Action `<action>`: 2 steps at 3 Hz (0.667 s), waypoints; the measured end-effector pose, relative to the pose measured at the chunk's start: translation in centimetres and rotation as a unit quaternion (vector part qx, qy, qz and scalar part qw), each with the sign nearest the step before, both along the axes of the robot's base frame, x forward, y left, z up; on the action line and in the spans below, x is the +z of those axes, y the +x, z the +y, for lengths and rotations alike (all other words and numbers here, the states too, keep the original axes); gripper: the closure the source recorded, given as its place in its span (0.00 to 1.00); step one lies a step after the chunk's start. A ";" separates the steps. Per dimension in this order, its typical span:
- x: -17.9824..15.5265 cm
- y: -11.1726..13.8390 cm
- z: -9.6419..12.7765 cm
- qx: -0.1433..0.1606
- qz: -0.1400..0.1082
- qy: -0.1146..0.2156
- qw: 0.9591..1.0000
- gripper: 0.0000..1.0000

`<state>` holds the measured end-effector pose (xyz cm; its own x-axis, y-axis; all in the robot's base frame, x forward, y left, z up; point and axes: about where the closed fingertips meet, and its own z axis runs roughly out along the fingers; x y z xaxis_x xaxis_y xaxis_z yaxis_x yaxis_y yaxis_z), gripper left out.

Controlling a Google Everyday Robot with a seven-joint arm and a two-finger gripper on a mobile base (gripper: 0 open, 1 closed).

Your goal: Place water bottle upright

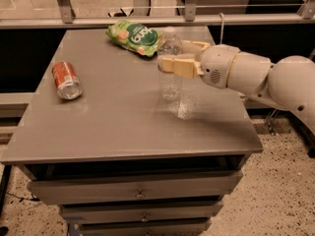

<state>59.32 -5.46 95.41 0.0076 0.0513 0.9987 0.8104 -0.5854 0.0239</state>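
The water bottle [170, 80] is clear ribbed plastic and stands upright near the middle of the grey table [113, 127], its base at or just above the tabletop. My gripper [173, 54] comes in from the right. It is opening around the bottle's upper part, with one tan finger [177, 65] in front and the other [193, 45] behind. The near finger hides the label band. The cap shows just above the fingers.
A red soda can [65, 79] lies on its side at the table's left. A green snack bag [135, 36] lies at the back, just left of the bottle. A metal railing [147, 19] runs behind the table. Drawers sit below the tabletop.
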 end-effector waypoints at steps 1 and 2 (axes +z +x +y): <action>-0.1 0.0 -0.1 -0.003 0.002 0.000 1.000 0.00; -0.2 0.0 -0.2 -0.005 0.002 -0.001 1.000 0.00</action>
<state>59.32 -5.68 95.26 0.0119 0.0527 0.9985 0.8044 -0.5937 0.0218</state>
